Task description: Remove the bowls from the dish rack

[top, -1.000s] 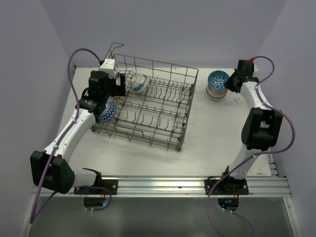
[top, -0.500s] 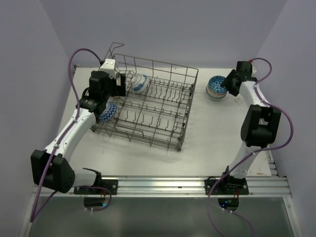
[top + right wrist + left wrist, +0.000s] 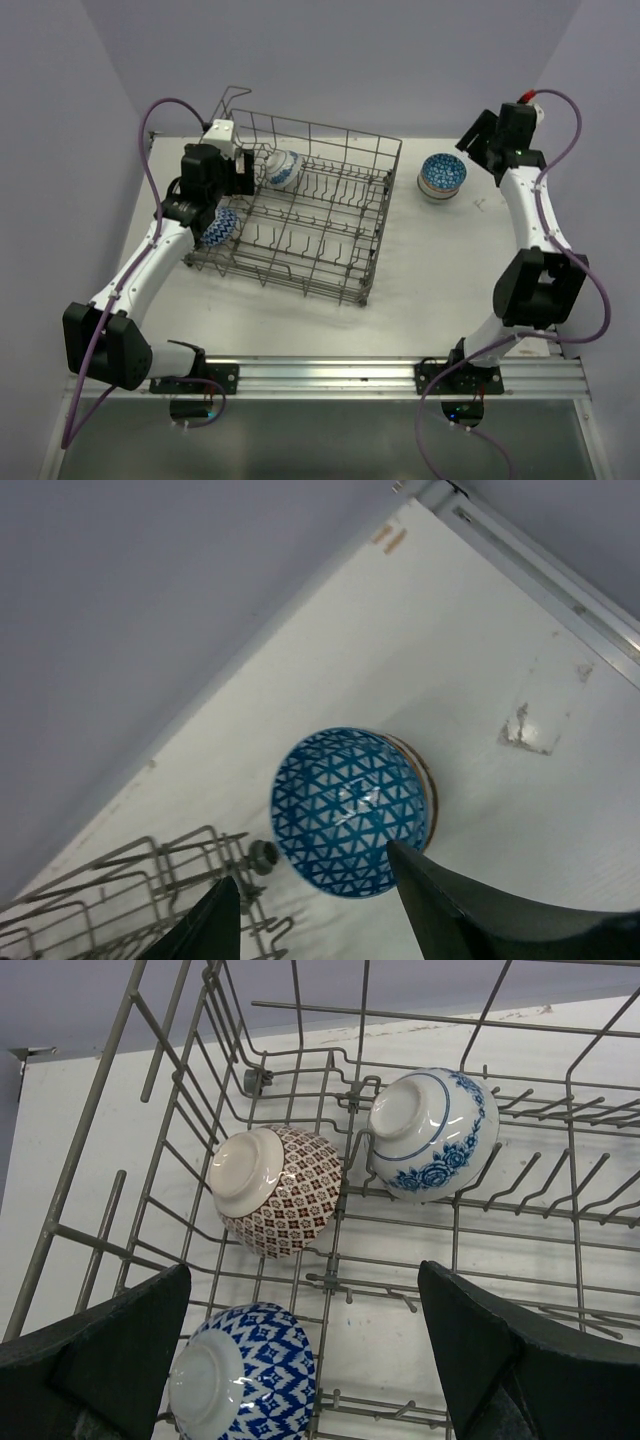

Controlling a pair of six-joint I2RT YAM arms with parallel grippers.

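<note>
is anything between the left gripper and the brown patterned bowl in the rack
No solid object lies between the open left gripper and the brown patterned bowl. The dark blue patterned bowl lies nearer, beside the left finger, and the dish rack's upright wires crowd the brown bowl, so clearance looks tight.

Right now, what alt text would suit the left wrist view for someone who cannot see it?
Three small bowls lie in a grey wire dish rack, bases toward the camera: a red-brown patterned bowl, a white bowl with blue flowers and a blue-and-white bowl. The left gripper, open and empty, frames the bottom edge.
</note>
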